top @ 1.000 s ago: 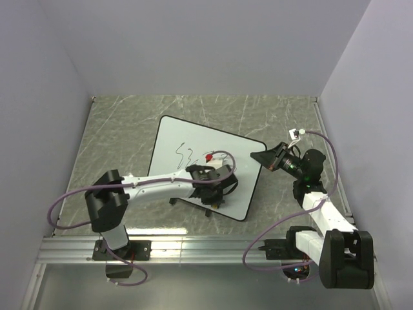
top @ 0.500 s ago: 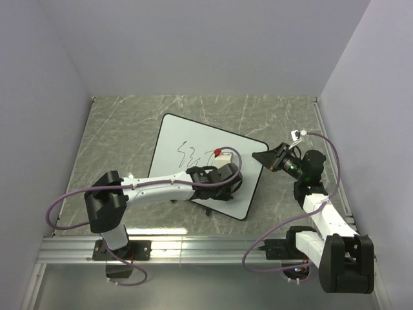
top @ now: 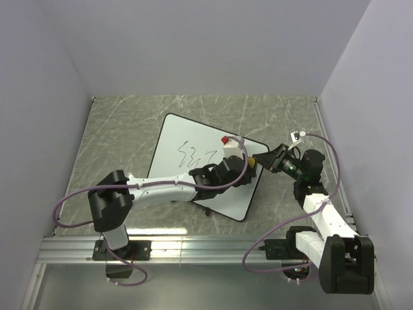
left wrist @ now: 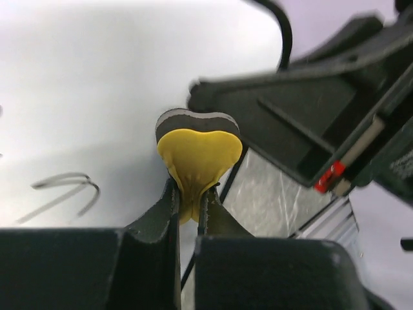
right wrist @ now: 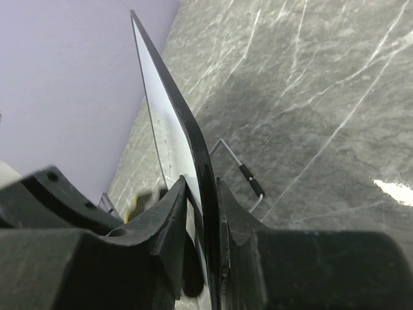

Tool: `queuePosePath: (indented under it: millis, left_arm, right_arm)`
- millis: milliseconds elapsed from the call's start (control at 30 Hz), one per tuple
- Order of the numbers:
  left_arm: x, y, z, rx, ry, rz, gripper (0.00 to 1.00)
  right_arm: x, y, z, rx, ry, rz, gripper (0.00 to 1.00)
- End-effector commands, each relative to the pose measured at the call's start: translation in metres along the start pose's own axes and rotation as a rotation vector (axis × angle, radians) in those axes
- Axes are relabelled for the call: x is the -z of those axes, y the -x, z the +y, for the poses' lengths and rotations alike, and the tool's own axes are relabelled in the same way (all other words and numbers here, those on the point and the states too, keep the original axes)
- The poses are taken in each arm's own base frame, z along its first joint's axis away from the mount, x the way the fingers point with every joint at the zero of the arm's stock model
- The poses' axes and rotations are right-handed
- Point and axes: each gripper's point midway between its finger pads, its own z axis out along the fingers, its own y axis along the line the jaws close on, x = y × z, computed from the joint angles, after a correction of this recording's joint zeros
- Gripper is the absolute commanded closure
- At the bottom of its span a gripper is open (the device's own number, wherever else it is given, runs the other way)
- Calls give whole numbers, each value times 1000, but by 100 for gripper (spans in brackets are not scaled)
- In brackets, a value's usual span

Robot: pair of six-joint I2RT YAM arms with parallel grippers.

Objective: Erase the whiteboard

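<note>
The whiteboard (top: 193, 139) lies tilted mid-table, with dark scribbles (top: 190, 155) left of its middle. My left gripper (top: 248, 165) is shut on a yellow sponge (top: 250, 161) with a dark backing, pressed on the board near its right edge. In the left wrist view the sponge (left wrist: 199, 152) sits between the fingers of the left gripper (left wrist: 190, 197) over the white surface (left wrist: 97, 77), with a scribble (left wrist: 64, 187) at left. My right gripper (top: 263, 159) is shut on the board's right edge. In the right wrist view the right gripper (right wrist: 205, 194) clamps the black rim (right wrist: 184, 129).
A wire foot with a black sleeve (right wrist: 248, 179) shows under the board. The marble tabletop (top: 116, 129) is walled on three sides. The right gripper's body (left wrist: 310, 116) looms close beside the sponge in the left wrist view.
My left gripper has slid the sponge up and to the right across the board, to its right edge beside the right gripper. The right gripper kept its hold.
</note>
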Motion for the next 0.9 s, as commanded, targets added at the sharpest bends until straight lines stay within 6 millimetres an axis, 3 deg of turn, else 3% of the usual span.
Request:
queuePosePath:
  millis: [0,133,200,267,367,533,700,833,867]
  left_arm:
    - [-18,19,88,-69,262,-97,100]
    - [-1,5,146,-136,383,-11,100]
    - [10,-3,162,-177,412,29,100]
    - [17,-8,165,-208,400,59,100]
    - [25,-23,161,-222,342,134,100]
    - [30,-42,120,-238,208,234,100]
    - [25,-63,92,-277,193,328,100]
    - [21,-76,86,-284,201,389,100]
    - [17,-79,94,-294,239,393,100]
  right_arm:
    - [3,-5,19,39,41,60,100]
    - [3,-2,21,45,39,50,100]
    - [3,0,21,43,34,44,100]
    - [3,1,21,44,35,39,100]
    - [2,2,22,44,34,38,100]
    - [2,7,24,62,30,33,100]
    - [2,10,25,74,22,34,100]
    - [2,11,26,78,22,34,100]
    - [2,11,26,78,21,33,100]
